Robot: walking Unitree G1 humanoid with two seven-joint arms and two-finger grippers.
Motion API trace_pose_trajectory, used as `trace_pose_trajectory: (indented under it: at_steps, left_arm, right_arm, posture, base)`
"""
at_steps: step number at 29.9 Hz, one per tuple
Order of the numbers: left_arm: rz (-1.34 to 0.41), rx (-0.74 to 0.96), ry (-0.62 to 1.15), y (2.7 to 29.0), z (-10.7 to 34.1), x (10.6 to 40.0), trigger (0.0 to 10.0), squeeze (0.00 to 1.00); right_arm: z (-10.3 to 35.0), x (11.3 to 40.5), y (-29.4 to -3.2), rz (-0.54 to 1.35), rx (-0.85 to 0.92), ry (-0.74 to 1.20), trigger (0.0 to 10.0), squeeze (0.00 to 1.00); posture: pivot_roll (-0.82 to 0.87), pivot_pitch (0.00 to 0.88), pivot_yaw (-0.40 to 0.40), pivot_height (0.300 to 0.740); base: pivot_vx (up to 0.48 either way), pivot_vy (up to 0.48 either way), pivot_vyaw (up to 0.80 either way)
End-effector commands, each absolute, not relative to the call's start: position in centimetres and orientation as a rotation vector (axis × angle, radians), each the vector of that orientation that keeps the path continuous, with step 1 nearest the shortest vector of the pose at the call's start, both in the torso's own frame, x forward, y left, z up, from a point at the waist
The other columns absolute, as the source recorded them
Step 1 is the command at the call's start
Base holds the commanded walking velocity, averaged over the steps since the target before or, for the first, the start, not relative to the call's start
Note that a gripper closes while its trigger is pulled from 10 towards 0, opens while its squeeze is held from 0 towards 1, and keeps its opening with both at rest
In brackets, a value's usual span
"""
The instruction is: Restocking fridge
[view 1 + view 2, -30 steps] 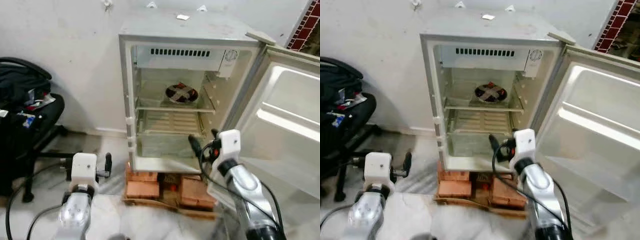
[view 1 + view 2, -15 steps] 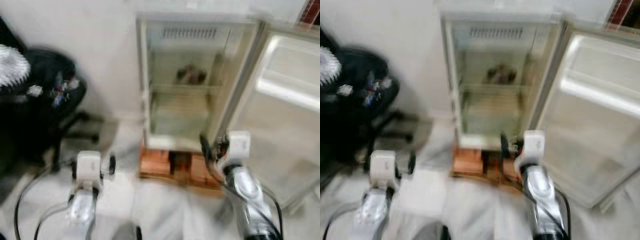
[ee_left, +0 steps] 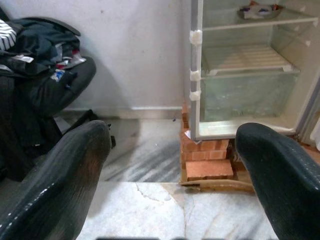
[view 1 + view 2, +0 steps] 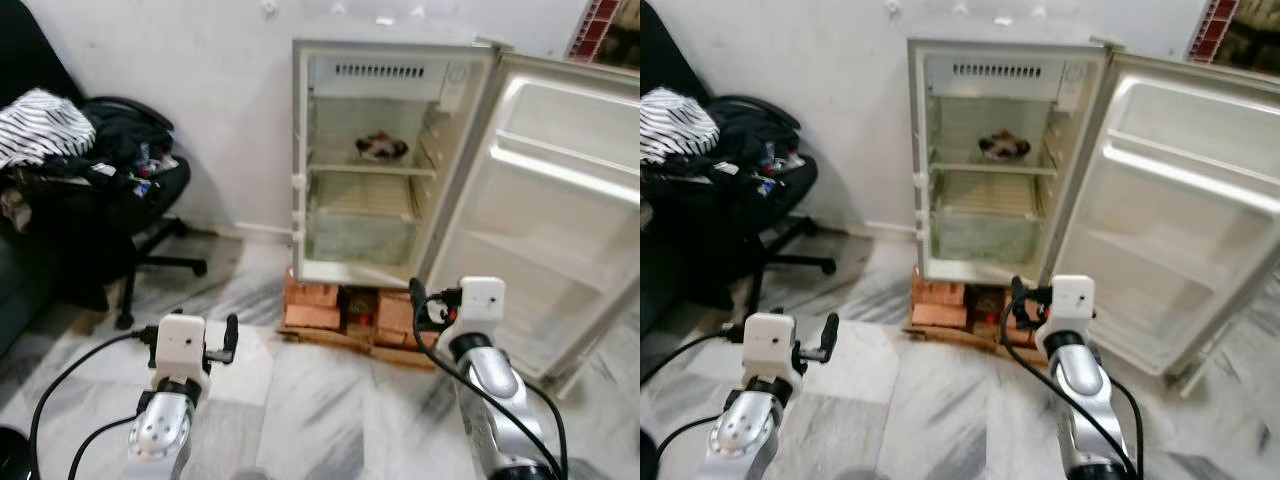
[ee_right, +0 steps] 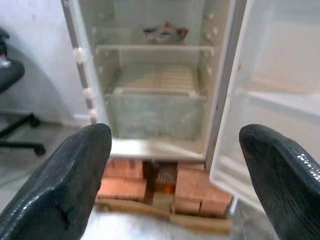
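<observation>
A small fridge (image 4: 298,150) stands open against the white wall, raised on red bricks (image 4: 320,304). Its door (image 4: 545,200) is swung wide to the right, and the door racks are bare. On the upper shelf sits a dish (image 4: 381,147) with something dark and pale in it. The wire shelf and clear drawer (image 5: 156,115) below it hold nothing. My left gripper (image 3: 175,134) is open and empty, high over the marble floor, well short of the fridge. My right gripper (image 5: 175,131) is also open and empty, pointing at the fridge's lower half.
A black office chair (image 4: 120,195) piled with clothes, including a striped cloth (image 4: 45,112), stands at the left. Grey marble floor (image 4: 320,400) lies between me and the fridge. The open door reaches out on the right. Black cables trail from both arms.
The camera has pulled back, so the fridge looks smaller and farther off and more of the chair and floor shows. Both grippers stay open and empty.
</observation>
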State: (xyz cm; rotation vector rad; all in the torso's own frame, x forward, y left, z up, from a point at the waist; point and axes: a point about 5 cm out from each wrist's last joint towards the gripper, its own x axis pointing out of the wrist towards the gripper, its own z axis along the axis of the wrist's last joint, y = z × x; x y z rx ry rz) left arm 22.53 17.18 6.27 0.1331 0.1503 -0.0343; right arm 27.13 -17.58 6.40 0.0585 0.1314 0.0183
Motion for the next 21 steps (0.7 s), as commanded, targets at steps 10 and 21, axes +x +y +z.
trace_pose_trajectory:
  at_steps: [10,21]
  left_arm:
    - [-0.064,0.145,0.114,17.0,7.0,23.4,10.0,0.0]
    - [-0.076,0.14,0.129,16.6,6.6,22.9,10.0,0.0]
  right_arm:
    - [7.9,28.3,-17.4,0.035,0.056,0.06,10.0,0.0]
    - [8.1,29.1,-17.1,0.057,0.052,0.048,10.0,0.0]
  posture:
    - [0.07,0.0,-0.03,0.74]
    - [0.09,0.0,-0.035,0.74]
  base:
    - [0.381,-0.288,0.0]
    - [0.304,-0.325,0.0]
